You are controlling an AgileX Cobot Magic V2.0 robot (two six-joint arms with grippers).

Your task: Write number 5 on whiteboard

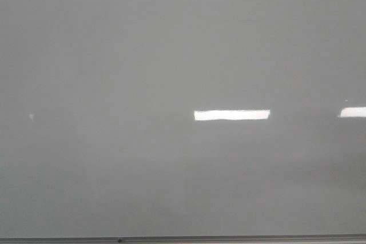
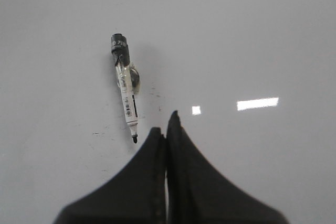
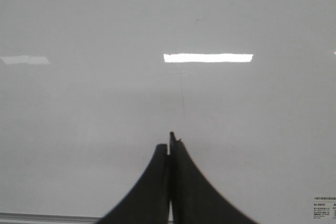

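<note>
**Desk:** Glossy grey-white whiteboard (image 1: 114, 55) is lying bare under the front camera. Where is the number 5?

**Field:** No figure is showing in any view; only bright rectangular light reflections (image 1: 231, 115) and faint scuffs are marking the surface. A black-capped, clear-barrelled marker pen (image 2: 125, 88) is lying loose on the board, its tip pointing toward the left tool (image 2: 166, 124) and sitting just beside it.

**Desk:** And the tools?

**Field:** Both are showing their black fingers pressed together, holding nothing. The right tool (image 3: 170, 142) is hanging over blank board, near the thin grey metal edge strip (image 3: 31, 216).

**Desk:** Advice for the pickup?

**Field:** The left fingers are needing to part first, then straddle the barrel across its width, gripping mid-barrel so the tip is staying free. The slick surface is likely letting the pen roll, so a slow descent seems wise.

**Desk:** Surroundings?

**Field:** A small printed label (image 3: 323, 207) is showing at one corner; nothing else is crowding the board.
</note>
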